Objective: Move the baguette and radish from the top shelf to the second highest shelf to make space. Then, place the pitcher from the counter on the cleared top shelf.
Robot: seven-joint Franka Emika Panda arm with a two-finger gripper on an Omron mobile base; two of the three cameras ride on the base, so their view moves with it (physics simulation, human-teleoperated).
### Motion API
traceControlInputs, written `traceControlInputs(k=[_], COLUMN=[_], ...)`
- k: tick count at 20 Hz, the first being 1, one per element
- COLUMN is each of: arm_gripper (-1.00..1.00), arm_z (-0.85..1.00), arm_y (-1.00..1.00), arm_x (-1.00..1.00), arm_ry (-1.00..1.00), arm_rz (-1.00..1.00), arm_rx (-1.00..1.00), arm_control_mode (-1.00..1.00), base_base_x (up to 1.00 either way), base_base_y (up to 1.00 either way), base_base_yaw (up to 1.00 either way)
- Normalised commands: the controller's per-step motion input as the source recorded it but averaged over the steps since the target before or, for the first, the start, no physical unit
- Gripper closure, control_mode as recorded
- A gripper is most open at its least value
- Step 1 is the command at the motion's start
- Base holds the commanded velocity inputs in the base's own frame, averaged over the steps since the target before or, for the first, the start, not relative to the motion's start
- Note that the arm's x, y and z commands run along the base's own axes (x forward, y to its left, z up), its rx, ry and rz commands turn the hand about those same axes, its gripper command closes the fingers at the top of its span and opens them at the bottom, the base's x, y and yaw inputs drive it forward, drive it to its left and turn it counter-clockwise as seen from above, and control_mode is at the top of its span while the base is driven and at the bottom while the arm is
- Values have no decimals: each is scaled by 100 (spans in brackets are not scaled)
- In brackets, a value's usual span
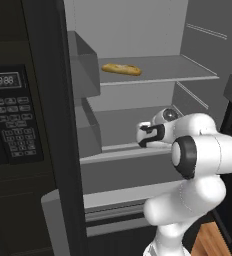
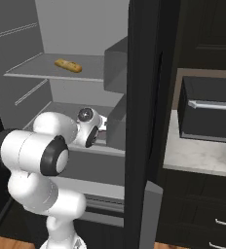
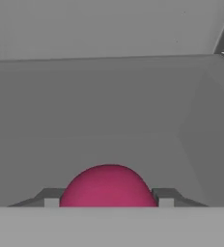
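1 baguette (image 1: pixel 121 69), 1 radish (image 3: pixel 108 186) btwn jaws.

Bare second highest shelf (image 3: pixel 109 106) ahead; baguette (image 1: pixel 121 69) on top shelf (image 1: pixel 188 72).

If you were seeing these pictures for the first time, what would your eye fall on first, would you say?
Probably the round magenta-red radish, sitting between the gripper fingertips in the hand view, against plain grey fridge walls. Next, the golden-brown baguette lying alone on the pale grey top shelf, while the bulky white arm reaches in over the second highest shelf below.
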Motion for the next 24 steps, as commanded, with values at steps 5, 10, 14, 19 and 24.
traceControlInputs(k=[5,10,14,19,24], arm_gripper=[-100,-100,-100,-100,-100], arm_z=[0,19,70,76,62], arm_y=[0,0,3,17,36], arm_x=[30,0,-22,-56,-66], arm_ry=[-4,-9,-11,-1,6], arm_rz=[0,0,0,5,9], arm_rx=[0,0,0,-5,-9], arm_control_mode=[-100,-100,-100,-100,-100], base_base_x=[0,0,0,0,0], base_base_y=[0,0,0,0,0], base_base_yaw=[0,0,0,0,0])
